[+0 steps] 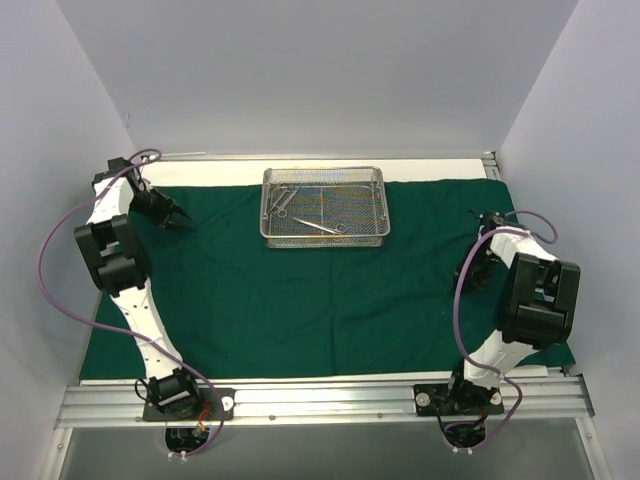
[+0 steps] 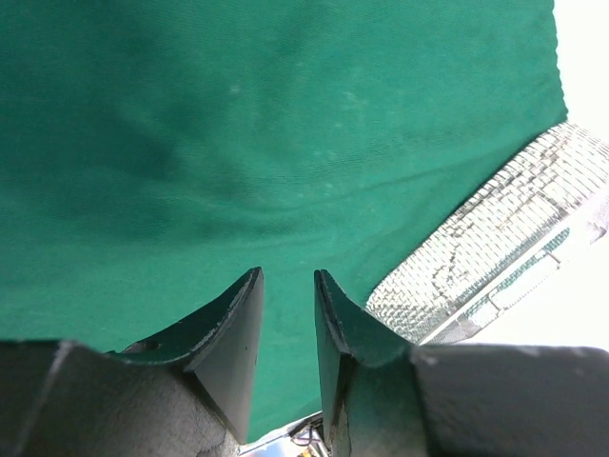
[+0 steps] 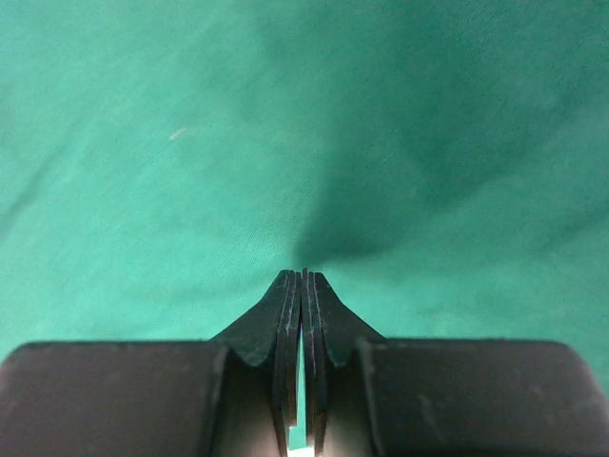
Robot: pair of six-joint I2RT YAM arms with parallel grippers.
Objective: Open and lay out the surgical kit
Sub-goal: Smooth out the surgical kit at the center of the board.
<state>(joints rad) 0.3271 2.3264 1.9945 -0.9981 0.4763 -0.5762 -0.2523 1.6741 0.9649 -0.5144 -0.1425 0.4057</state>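
The dark green drape [image 1: 300, 300] lies spread flat over the table. The silver wire-mesh tray [image 1: 324, 241] stands on it at the back centre, with slim steel instruments [image 1: 318, 226] lying inside. My left gripper [image 1: 186, 222] hovers over the drape's back left part, left of the tray, with its jaws a little apart and empty. In the left wrist view the gripper [image 2: 287, 274] faces bare drape [image 2: 238, 124], with the tray [image 2: 495, 238] to its right. My right gripper [image 1: 467, 278] is low over the drape's right side. In the right wrist view the gripper [image 3: 303, 273] is shut, over bare drape [image 3: 190, 143].
White walls close in the table on the left, back and right. A bare white strip of table [image 1: 440, 170] shows behind the drape. An aluminium rail [image 1: 320, 400] runs along the near edge, holding both arm bases.
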